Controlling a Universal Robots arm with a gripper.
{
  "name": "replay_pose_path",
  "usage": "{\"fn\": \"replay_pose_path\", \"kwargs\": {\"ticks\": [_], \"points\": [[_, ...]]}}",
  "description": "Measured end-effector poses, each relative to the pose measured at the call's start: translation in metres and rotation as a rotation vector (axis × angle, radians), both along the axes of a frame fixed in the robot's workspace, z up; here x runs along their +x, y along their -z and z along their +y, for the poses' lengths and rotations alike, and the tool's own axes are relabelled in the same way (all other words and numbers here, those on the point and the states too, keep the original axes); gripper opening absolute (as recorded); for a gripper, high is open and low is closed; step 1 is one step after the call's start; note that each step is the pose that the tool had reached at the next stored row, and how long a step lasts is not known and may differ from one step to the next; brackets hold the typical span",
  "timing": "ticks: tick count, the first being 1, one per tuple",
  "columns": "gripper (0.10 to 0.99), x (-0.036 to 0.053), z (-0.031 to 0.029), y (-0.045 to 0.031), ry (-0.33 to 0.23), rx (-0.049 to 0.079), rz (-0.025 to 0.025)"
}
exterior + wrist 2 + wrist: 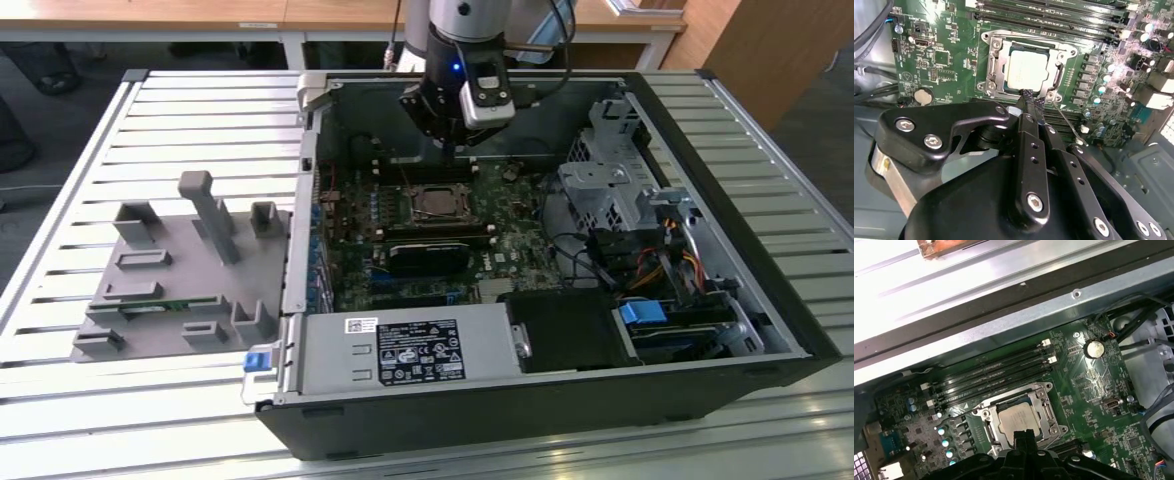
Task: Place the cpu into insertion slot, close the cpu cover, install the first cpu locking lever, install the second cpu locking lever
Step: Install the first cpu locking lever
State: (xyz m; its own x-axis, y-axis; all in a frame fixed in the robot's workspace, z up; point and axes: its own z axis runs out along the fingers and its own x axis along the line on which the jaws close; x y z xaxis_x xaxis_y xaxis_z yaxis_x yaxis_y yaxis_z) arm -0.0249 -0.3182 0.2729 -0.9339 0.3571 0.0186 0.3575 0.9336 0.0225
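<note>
We are looking into the open computer case [534, 400], where the motherboard [944, 60] is lying. The gripper [1029, 100] is hovering at the socket's edge, fingers pressed together, gripping nothing we can make out. The cpu cover [995, 65] is lying closed over the insertion slot [1029, 46], framing the seated cpu [1026, 70]. One locking lever [1066, 122] seems to be standing free.

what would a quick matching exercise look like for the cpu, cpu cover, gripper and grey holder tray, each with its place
1 cpu
2 cpu cover
3 gripper
4 grey holder tray

a outside the computer case, on the slatted table
b showing through the cover's window
c tips at the cover's edge
d silver frame around the chip

Pairs: 1-b, 2-d, 3-c, 4-a
</note>
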Motion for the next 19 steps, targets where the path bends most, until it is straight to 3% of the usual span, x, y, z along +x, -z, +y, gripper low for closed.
{"fn": "replay_pose_path", "kwargs": {"ticks": [15,16,19], "points": [[0.106,0.0,0.0,0.0,-0.098,0.0,-0.0001],[0.106,-0.0001,0.0,0.0,-0.104,0.0,-0.0023],[0.106,-0.0011,0.0,0.0004,-0.111,0.004,-0.0168]]}}
